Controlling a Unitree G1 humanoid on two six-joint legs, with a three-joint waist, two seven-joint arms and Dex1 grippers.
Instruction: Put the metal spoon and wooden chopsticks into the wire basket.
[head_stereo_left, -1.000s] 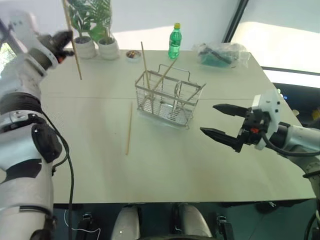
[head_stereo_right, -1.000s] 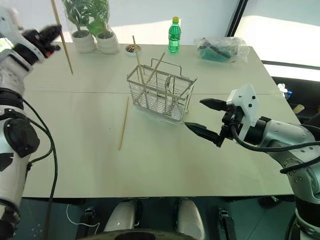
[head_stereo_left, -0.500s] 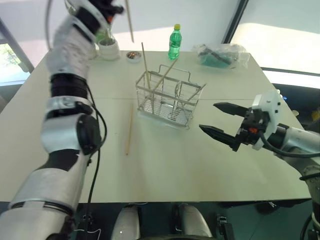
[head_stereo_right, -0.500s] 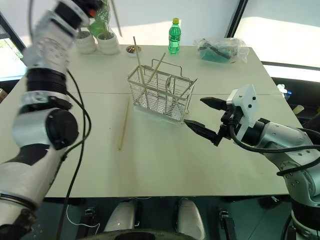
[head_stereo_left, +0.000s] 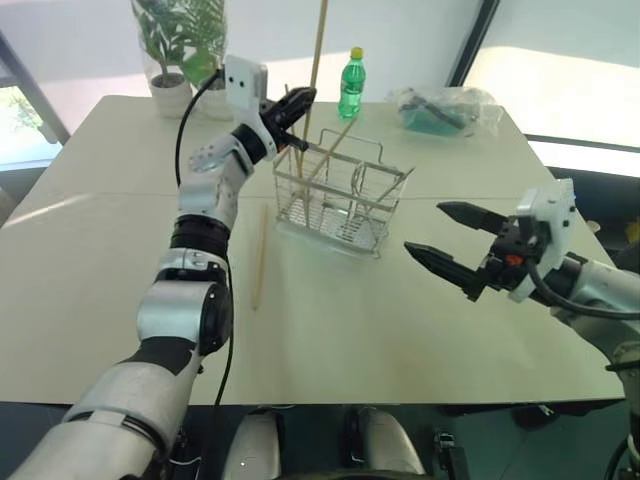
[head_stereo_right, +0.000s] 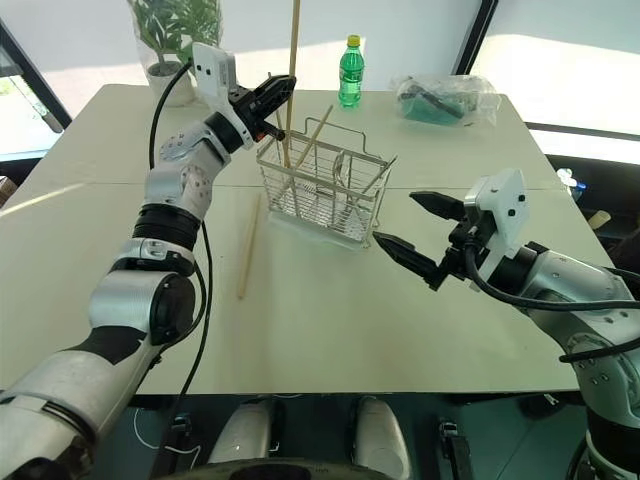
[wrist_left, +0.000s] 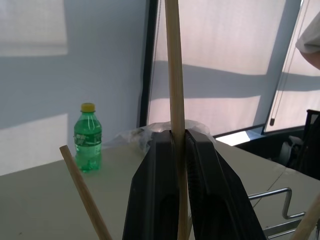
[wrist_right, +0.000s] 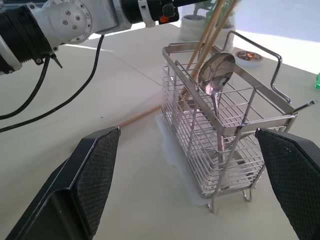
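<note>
Left wrist view: the left tool (wrist_left: 179, 150) pinches 1 wooden chopstick (wrist_left: 173, 75) upright over the wire basket (head_stereo_left: 340, 195) (light, stiff, slippery; grip mid-shaft). The spoon (wrist_right: 216, 72) sits inside; the right tool (head_stereo_left: 455, 246) gapes empty.

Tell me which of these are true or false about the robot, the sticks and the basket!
1. The left end effector pinches a long tan wooden chopstick standing upright over the silver wire basket. True.
2. The shiny metal spoon lies flat on the white table. False: it stands inside the basket, bowl up.
3. One wooden chopstick lies on the table beside the basket. True.
4. The right end effector is shut on the green plastic bottle. False: its fingers are open and empty; the bottle stands at the table's far edge.
5. The basket has no chopsticks in it. False: some lean inside it.
</note>
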